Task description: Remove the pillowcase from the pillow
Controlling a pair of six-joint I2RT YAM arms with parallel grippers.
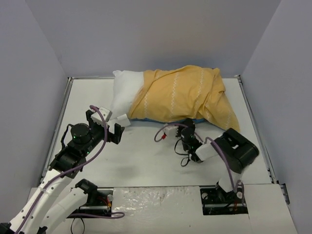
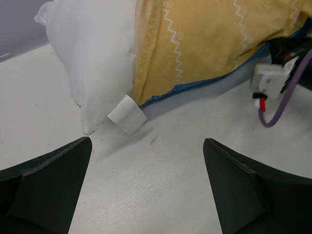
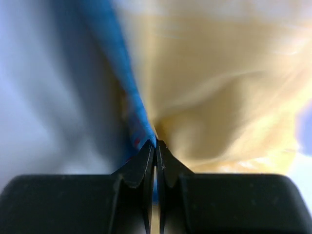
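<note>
The pillowcase (image 1: 185,95) lies at the back of the table, mustard side with white zigzags up, a blue edge showing underneath. The white pillow (image 1: 124,92) sticks out of its left end, with a white tag (image 2: 126,114) at the near corner. My right gripper (image 1: 187,127) is at the pillowcase's near edge, shut on a pinch of its blue and yellow fabric (image 3: 146,131). My left gripper (image 1: 113,127) is open and empty, hovering over bare table just in front of the pillow's near corner (image 2: 90,126). The pillow also shows in the upper left of the left wrist view (image 2: 92,53).
Grey walls enclose the table on three sides. A raised rim (image 1: 253,122) runs along the right side and another along the left (image 1: 58,122). The right arm's purple cable (image 1: 163,132) loops over the table near the pillowcase's front edge.
</note>
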